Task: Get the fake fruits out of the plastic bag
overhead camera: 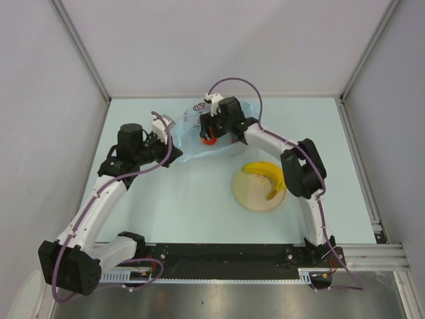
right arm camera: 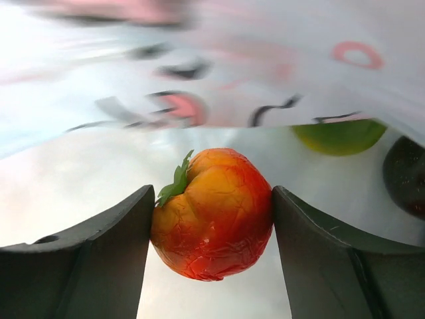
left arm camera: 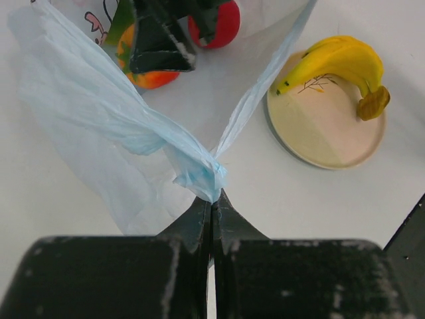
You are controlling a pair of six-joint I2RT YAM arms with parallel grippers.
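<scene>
The light blue plastic bag (overhead camera: 189, 129) lies at the table's far middle. My left gripper (left arm camera: 212, 203) is shut on a twisted bit of the bag's edge (left arm camera: 199, 174), pulling its mouth taut. Inside the bag, my right gripper (right arm camera: 212, 193) has both fingers pressed against the sides of an orange-red fruit (right arm camera: 212, 212) with a green leaf. A green fruit (right arm camera: 339, 136) and a dark maroon one (right arm camera: 406, 176) lie further in. The left wrist view also shows a red apple (left arm camera: 229, 26) in the bag. A yellow banana (overhead camera: 265, 174) lies on the tan plate (overhead camera: 249, 196).
The round tan plate (left arm camera: 325, 139) sits right of the bag, near the right arm's elbow (overhead camera: 302, 169). White walls close in the table at the back and both sides. Pale table surface (overhead camera: 192, 199) lies between the bag and the arm bases.
</scene>
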